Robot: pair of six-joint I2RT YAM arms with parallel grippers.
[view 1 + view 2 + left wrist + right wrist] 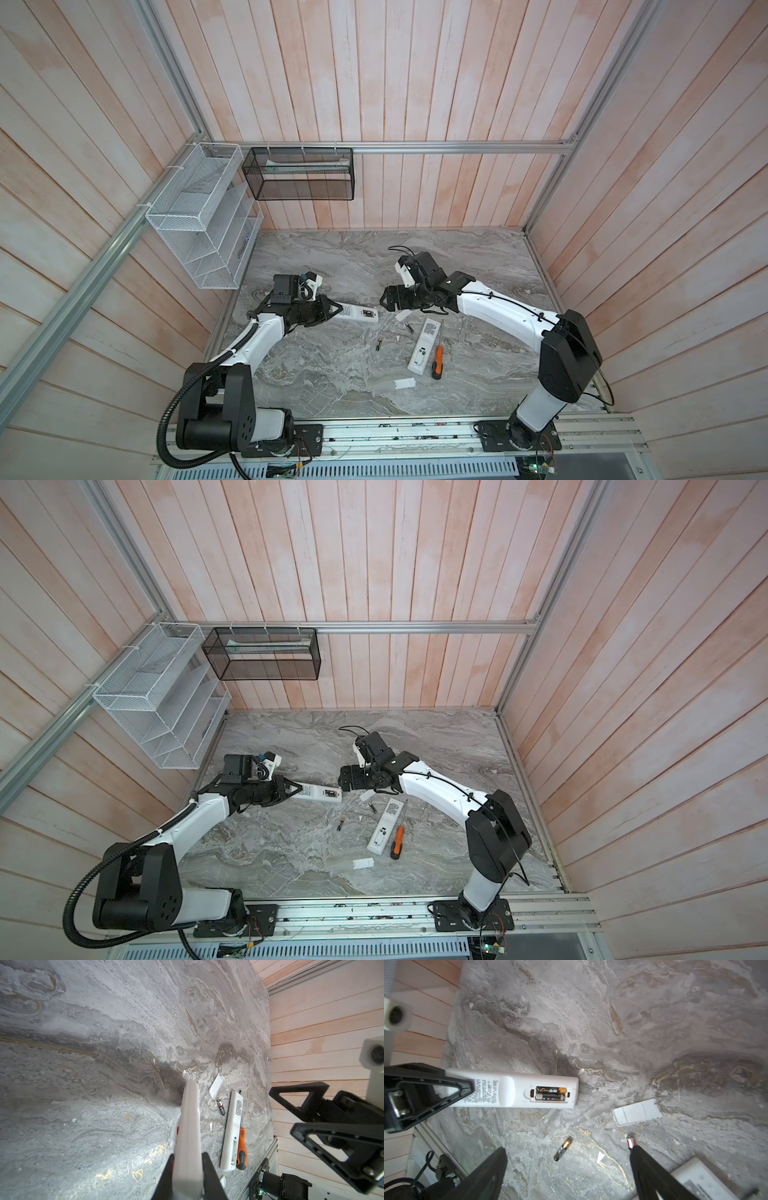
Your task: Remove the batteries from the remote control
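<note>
Left of centre in both top views, on the grey marble-look tabletop (316, 374), the left gripper (337, 309) is clamped on one end of a long white plastic remote control (358, 313), back up and cover off. Two slim black-and-gold cylindrical batteries (551, 1093) sit side by side in the open bay at its free end, lying lengthwise along the remote. The remote's long axis runs roughly left to right in the frame, and the bay end points at the right gripper (386, 301). That gripper hovers just past the end with jaws wide apart and empty, so the right arm is the nearer one for the pull. Its height above the bay is hard to judge. Below centre a loose battery (379, 344) lies on the table, with another (409, 327) up and to its right. Right of those lies a second white remote (424, 345) with an orange-and-black-handled screwdriver (436, 361) just beside it. Two small white rectangular covers (402, 316) (405, 382) lie apart. Both remote backs carry a block of small print, and the battery labels look like Chinese characters, but none of it is readable.
</note>
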